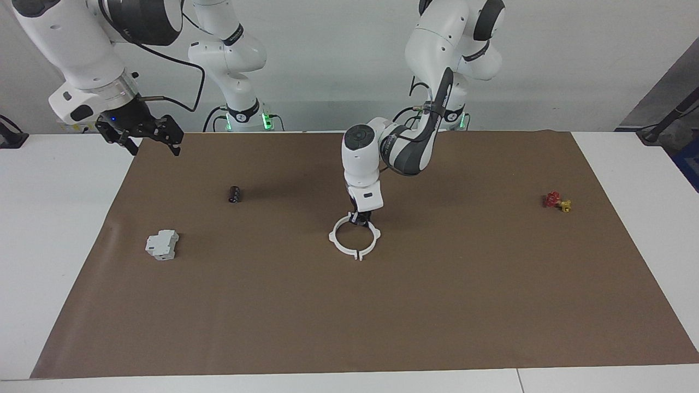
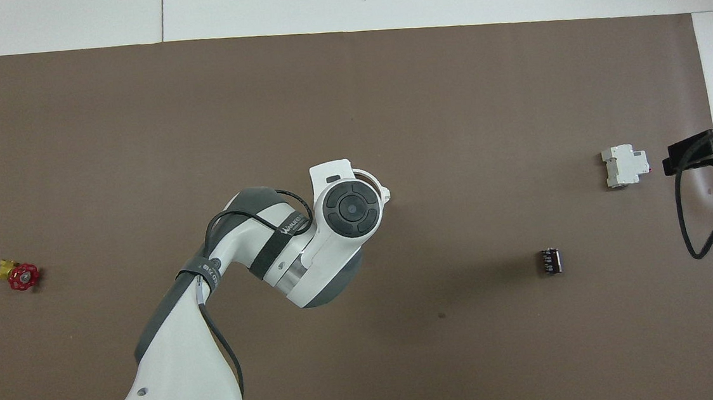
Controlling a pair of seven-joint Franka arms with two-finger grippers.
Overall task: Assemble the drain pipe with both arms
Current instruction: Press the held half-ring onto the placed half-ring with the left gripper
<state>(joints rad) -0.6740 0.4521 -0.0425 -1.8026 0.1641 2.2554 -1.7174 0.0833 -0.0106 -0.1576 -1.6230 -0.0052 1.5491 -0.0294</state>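
The drain pipe [image 1: 339, 249] lies flat on the brown mat at the table's middle, its two white half-rings together as one ring with small tabs. My left gripper [image 1: 357, 220] points straight down onto the ring's edge nearest the robots, at a tab joint. In the overhead view the left arm's wrist hides most of the ring [image 2: 386, 191]; only an arc and a tab show. My right gripper [image 1: 139, 135] is open and empty, raised over the mat's edge at the right arm's end, where it waits; it also shows in the overhead view [image 2: 709, 150].
A white boxy block [image 1: 162, 244] sits toward the right arm's end of the mat. A small black cylinder [image 1: 234, 194] lies nearer the robots than the block. A small red-and-yellow piece [image 1: 557, 201] lies toward the left arm's end.
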